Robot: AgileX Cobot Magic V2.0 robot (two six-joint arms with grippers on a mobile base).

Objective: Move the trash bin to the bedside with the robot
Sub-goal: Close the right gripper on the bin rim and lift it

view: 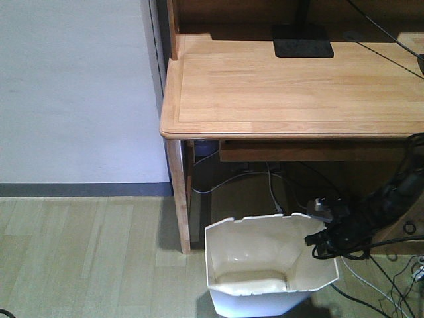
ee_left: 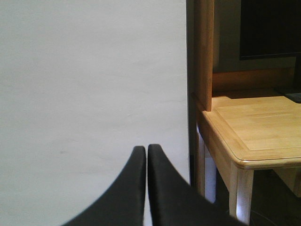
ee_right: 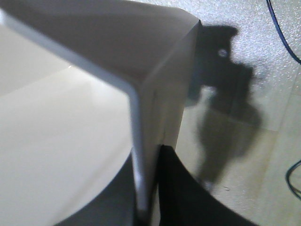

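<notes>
In the front-facing view, the white thin-walled trash bin (view: 257, 246), with its cut-corner mouth and cream-tinted inside, is hanging tilted above the pale plank floor (view: 79, 258) just in front of the front edge of the light wooden desk (view: 285, 86), close to the leg under the desk's rounded front corner. The right gripper (view: 322, 238), a small black tool on a slim black arm, is reaching in from under that front edge and is meeting the bin's rim on the side away from the corner leg, most likely because the thin rim is the only part narrow enough to pinch. Loose cables (view: 371, 291) are lying on the floor beside that side of the bin and could be snagging during a drag. In the left wrist view, the left gripper (ee_left: 145, 149) is showing its two black fingers pressed together with nothing between them, pointing at the plain white wall (ee_left: 89, 84) beside the desk's corner, so this arm appears to be waiting out of the way. In the right wrist view, the right gripper is pinching the bin's wall at the rim, one finger sitting inside and the other outside, near a cut corner where the plastic is probably stiffer. The checked bedding and bed frame are not showing in any view, so most of the carry appears to be lying ahead.
</notes>
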